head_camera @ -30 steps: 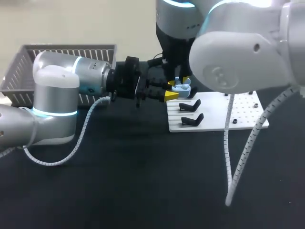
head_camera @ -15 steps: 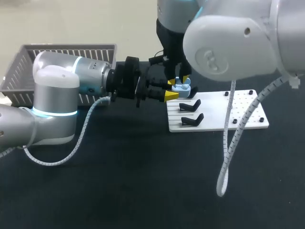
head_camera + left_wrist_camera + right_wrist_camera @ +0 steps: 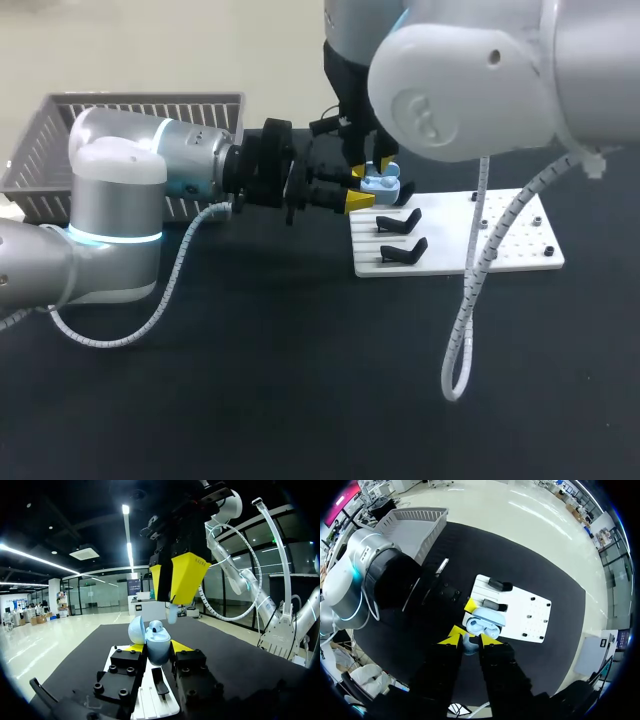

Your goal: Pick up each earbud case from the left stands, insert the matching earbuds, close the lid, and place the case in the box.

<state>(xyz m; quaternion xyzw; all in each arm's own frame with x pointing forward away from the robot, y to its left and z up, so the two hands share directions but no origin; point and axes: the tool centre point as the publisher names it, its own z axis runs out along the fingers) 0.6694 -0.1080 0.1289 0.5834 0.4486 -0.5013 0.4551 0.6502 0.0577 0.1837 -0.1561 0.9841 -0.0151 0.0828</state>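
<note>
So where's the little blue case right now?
In the head view the blue case sits open, held by the left gripper over the white board's left end, right under the right gripper holding an earbud.

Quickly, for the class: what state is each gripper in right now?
Left gripper: shut on the open earbud case.
Right gripper: shut on an earbud above the case.

The right arm's cable hides a bit of the board's [image 3: 445, 252] far edge. Left fingers [image 3: 125, 662] hide the case's [image 3: 157, 647] base; the earbud [image 3: 469, 645] in the right gripper [image 3: 470, 636] is a blur.
</note>
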